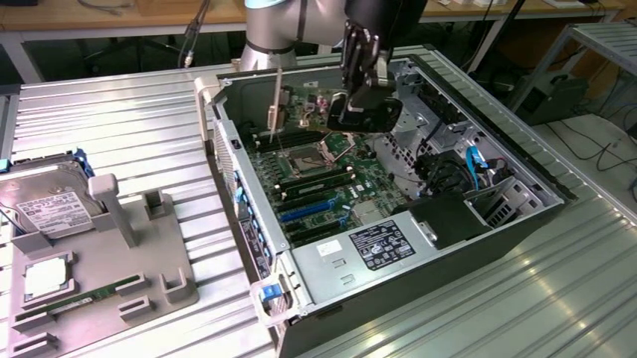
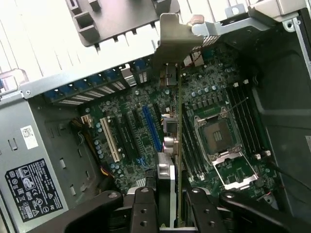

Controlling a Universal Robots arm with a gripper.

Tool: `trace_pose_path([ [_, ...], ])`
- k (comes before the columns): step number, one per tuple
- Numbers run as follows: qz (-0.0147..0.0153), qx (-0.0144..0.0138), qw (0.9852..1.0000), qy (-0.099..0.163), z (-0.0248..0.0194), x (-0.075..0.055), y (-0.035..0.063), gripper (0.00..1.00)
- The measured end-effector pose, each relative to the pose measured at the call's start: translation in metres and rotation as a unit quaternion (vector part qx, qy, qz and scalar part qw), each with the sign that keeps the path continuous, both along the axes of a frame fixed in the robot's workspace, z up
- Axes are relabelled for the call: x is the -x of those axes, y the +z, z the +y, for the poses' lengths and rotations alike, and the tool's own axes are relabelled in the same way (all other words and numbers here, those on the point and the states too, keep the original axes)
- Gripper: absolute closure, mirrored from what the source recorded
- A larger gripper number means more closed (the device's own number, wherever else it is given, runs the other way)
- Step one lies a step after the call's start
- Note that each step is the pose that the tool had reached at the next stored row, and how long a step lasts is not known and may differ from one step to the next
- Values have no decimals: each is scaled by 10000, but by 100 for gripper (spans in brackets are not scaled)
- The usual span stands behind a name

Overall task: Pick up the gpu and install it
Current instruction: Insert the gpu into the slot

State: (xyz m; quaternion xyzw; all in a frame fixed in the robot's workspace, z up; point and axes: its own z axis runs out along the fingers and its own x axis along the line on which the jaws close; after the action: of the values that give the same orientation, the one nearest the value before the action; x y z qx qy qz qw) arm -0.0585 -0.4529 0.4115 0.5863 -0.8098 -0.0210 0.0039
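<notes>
The gpu [image 2: 171, 48], held on edge, hangs over the motherboard [image 2: 204, 97] of the open computer case [image 1: 234, 156], its silver bracket toward the case's rear wall. The pincer [image 2: 174, 196] is closed partway on the card. Pickup looks done; the card is not yet seated in a slot. On the surface [image 1: 119, 112], a grey tray [image 1: 149, 261] holds a hard drive [image 1: 50, 209] and a memory stick [image 1: 95, 293].

1. We see the computer case [image 1: 231, 149] lying open on the table [image 1: 130, 127], the motherboard [image 1: 318, 190] inside it.
2. At the exterior view's left of the case, a tray [image 1: 149, 253] carries the hard drive [image 1: 45, 209] and the memory stick [image 1: 95, 292].
3. We find the gpu [image 2: 172, 43] on edge above the motherboard, between the fingers of the gripper [image 2: 174, 206].
</notes>
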Motion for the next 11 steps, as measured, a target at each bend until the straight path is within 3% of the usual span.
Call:
trace_pose_path([
  [3,0,0,9989,459,0,-9,-11,72],
  [5,0,0,9966,820,0,-14,-21,72],
  [11,-22,3,9910,1342,1,-15,-39,72],
])
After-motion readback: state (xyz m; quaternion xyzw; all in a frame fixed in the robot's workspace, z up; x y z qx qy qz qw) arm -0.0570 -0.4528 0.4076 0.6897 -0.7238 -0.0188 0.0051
